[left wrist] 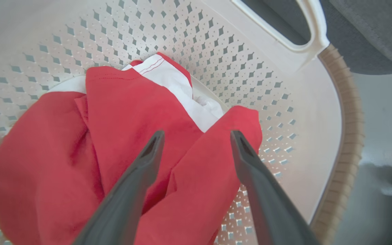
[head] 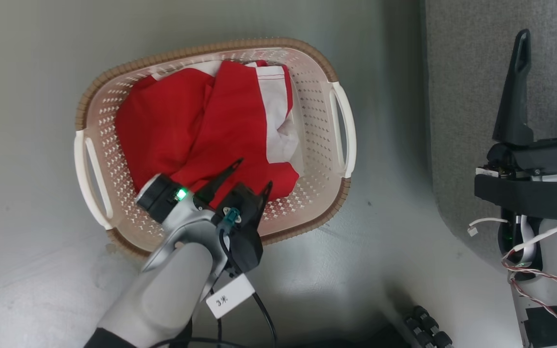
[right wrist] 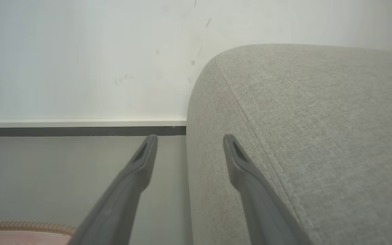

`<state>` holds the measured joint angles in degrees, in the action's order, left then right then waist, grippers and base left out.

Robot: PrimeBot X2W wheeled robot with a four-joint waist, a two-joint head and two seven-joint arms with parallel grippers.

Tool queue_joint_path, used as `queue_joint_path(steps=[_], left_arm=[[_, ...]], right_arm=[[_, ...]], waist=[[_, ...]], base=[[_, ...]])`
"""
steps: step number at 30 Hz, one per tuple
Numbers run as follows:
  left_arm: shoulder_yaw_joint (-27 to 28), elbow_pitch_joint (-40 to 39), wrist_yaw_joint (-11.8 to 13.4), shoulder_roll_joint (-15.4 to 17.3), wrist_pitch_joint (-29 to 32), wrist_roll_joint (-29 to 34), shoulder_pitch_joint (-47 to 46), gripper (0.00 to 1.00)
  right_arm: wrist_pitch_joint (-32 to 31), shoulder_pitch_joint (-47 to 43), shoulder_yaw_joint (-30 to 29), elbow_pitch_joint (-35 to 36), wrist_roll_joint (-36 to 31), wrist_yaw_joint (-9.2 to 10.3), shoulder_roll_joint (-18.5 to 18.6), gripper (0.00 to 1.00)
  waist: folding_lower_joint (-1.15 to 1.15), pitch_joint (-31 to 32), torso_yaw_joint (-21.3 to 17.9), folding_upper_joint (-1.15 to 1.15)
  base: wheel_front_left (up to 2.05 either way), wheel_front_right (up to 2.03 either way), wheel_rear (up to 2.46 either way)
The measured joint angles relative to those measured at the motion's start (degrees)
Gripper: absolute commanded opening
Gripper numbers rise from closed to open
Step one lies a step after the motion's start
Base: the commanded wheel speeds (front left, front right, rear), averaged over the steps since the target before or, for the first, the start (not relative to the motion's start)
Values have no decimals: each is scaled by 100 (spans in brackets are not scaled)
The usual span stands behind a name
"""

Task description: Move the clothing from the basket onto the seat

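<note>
The red clothing (head: 201,125) with white trim lies bunched in the cream basket (head: 329,145) with a brown rim, on the grey floor. My left gripper (head: 254,173) hangs open just above the near edge of the pile, fingers pointing into the basket. In the left wrist view the clothing (left wrist: 121,115) spreads beneath the open left gripper (left wrist: 196,136), and the basket wall (left wrist: 216,44) curves behind it. My right gripper (head: 551,36) stands open and empty at the right, over the grey seat (head: 462,96). The right wrist view shows the right gripper (right wrist: 189,139) at the seat's rounded edge (right wrist: 301,119).
A pale wall and a dark baseboard (right wrist: 80,131) stand beyond the floor. The basket rim (right wrist: 22,226) shows low left in the right wrist view. My body with loose wires (head: 544,270) fills the lower right, and dark rollers (head: 428,328) lie by the bottom edge.
</note>
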<state>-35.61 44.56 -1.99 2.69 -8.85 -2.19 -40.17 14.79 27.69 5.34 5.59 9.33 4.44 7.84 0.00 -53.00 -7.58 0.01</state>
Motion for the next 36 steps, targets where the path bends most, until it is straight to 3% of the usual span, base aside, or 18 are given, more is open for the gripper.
queue_joint_path(steps=[12, 13, 14, 15, 16, 17, 36], left_arm=[[-157, 521, 58, 0, 257, -180, -231, 100], [-169, 554, 91, 1, 271, -194, -253, 78], [-179, 587, 105, 2, 281, -219, -288, 48], [-189, 614, 105, 2, 314, -234, -326, 33], [-200, 632, 107, 2, 321, -249, -349, 11], [-215, 644, 108, 1, 320, -291, -365, 0], [-422, 179, 124, 1, -446, -1280, -368, 0]], right_arm=[[42, 88, 37, -16, -138, -92, -64, 100], [42, 92, 37, -18, -140, -92, -67, 100], [42, 97, 36, -21, -141, -92, -71, 100], [42, 107, 37, -26, -141, -92, -78, 100], [43, 109, 37, -32, -144, -93, -85, 100], [43, 113, 37, -43, -153, -93, -90, 100], [35, 81, -110, -869, -189, -194, -130, 100]], waist=[[-1, -183, -170, 0], [-1, -189, -177, 0], [-1, -193, -183, 0], [-1, -195, -187, 0], [-1, -196, -189, 0], [-1, -194, -190, 0], [-1, 651, 49, 0]], base=[[0, 0, 0], [0, 0, 0], [0, 0, 0], [0, 0, 0], [0, 0, 0], [0, 0, 0], [0, 0, 0]])
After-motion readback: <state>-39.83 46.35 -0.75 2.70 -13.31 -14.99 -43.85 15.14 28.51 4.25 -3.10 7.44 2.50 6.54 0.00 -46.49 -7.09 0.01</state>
